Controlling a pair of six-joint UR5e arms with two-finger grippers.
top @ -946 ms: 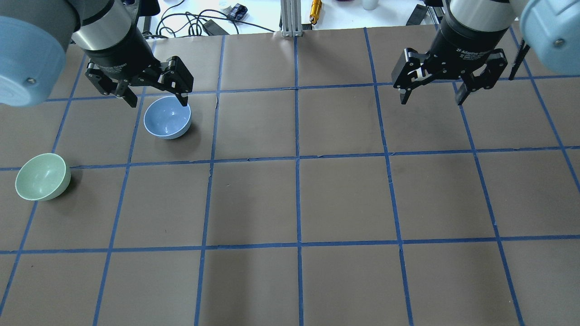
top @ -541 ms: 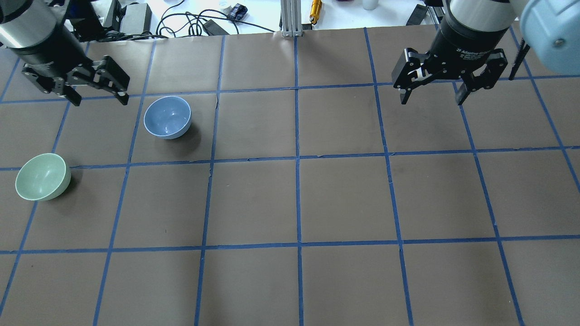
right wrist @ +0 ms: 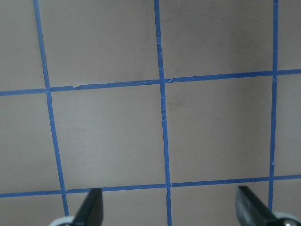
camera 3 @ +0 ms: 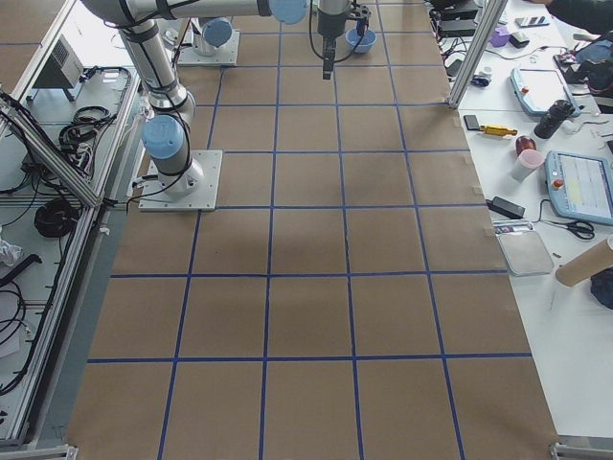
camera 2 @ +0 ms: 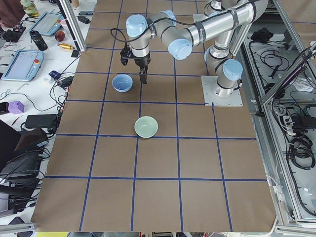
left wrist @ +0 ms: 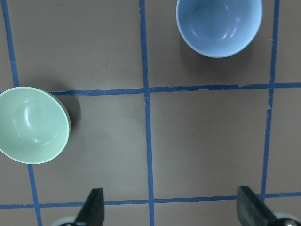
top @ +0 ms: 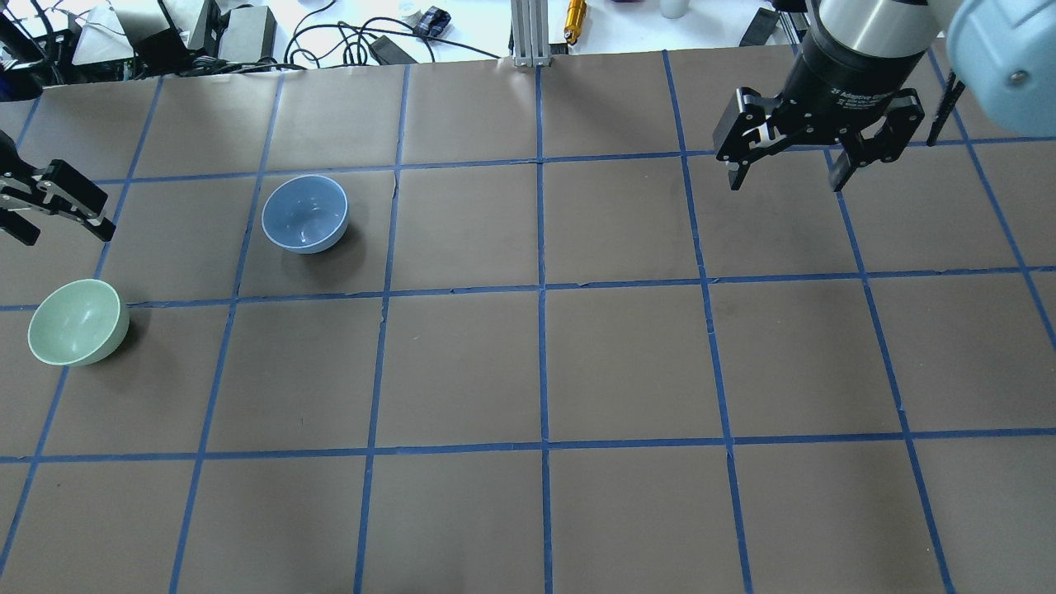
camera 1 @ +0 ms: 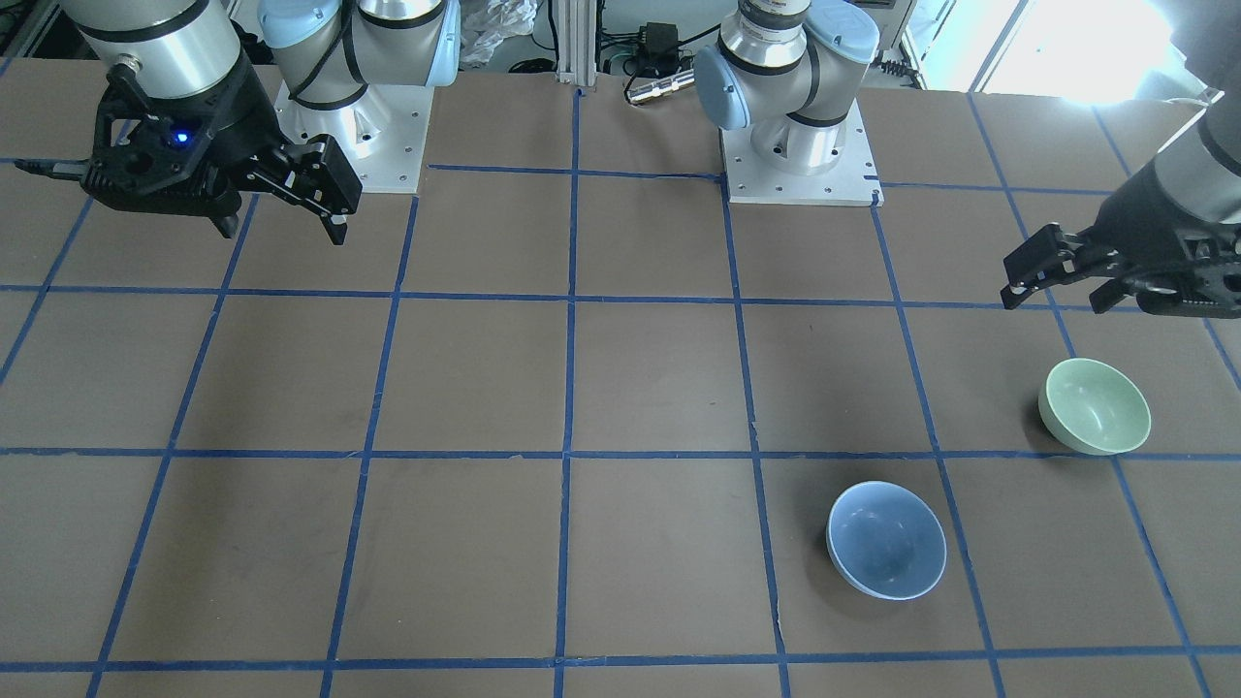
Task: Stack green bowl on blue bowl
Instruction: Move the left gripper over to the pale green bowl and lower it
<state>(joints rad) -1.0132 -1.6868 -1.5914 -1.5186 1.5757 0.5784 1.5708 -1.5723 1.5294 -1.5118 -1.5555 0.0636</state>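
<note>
Overhead and front cameras face each other across the bench (top: 627, 363), side cameras look along it from its ends, wrist cameras look straight down, close.

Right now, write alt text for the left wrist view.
A green bowl at left and a blue bowl at top right, both empty, sit on a brown table gridded with blue tape. The open left gripper shows at the bottom edge.

A: How is the table (top: 808, 511) covered?
B: With brown paper (top: 627, 355), squared off by blue tape lines (top: 542, 363).
A: And beyond?
B: A white workbench (camera 3: 589, 139) is seen; bright glare (camera 1: 1076, 48) is cast at one corner.
</note>
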